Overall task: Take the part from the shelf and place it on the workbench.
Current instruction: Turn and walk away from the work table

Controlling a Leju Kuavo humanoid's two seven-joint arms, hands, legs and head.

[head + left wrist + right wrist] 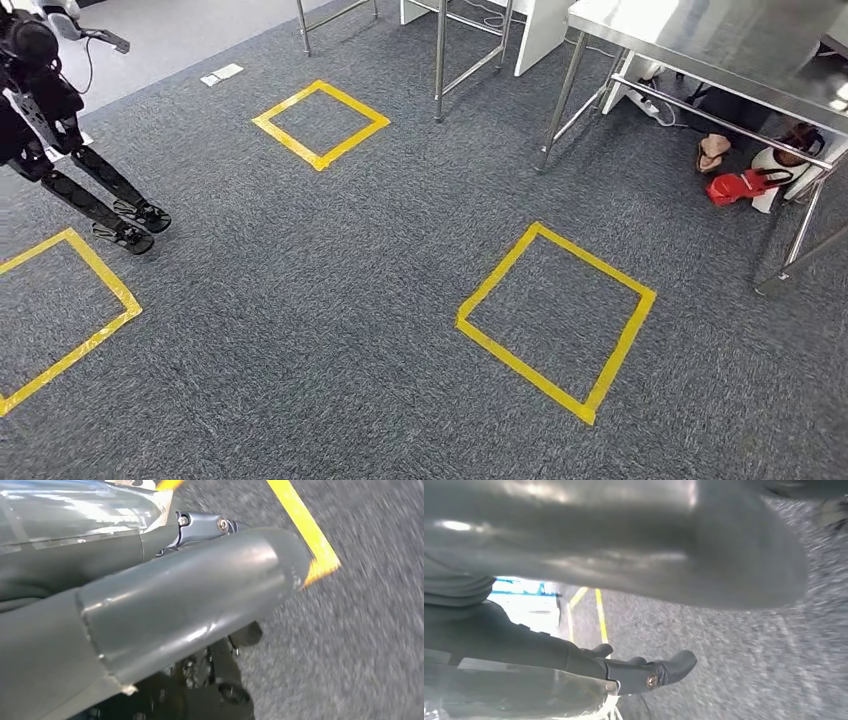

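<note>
**Colleague:** How far along are you?

**Me:** I judge I'm in a walking stretch. My head view looks down on grey carpet (330, 300) with three yellow tape squares; the nearest square (556, 318) lies ahead and to my right. At the far right stands a steel table (700, 40) on thin legs, which may be the workbench, though I can't be sure. Another dark robot (60, 130) stands at the far left. No shelf or part is in front of me, so I can't tell where the part is, or whether the pick is done.

**Colleague:** And your hands?

**Me:** My left hand (190, 605) hangs over the carpet near a tape corner (320, 560); the thick grey thumb blocks the fingers, so I can't tell how far they are spread or what they hold. My right hand (644, 555) also hangs over the carpet, blurred. One dark finger (674, 667) sticks out straight with nothing against it, but the rest is hidden, so I can't tell.
</note>
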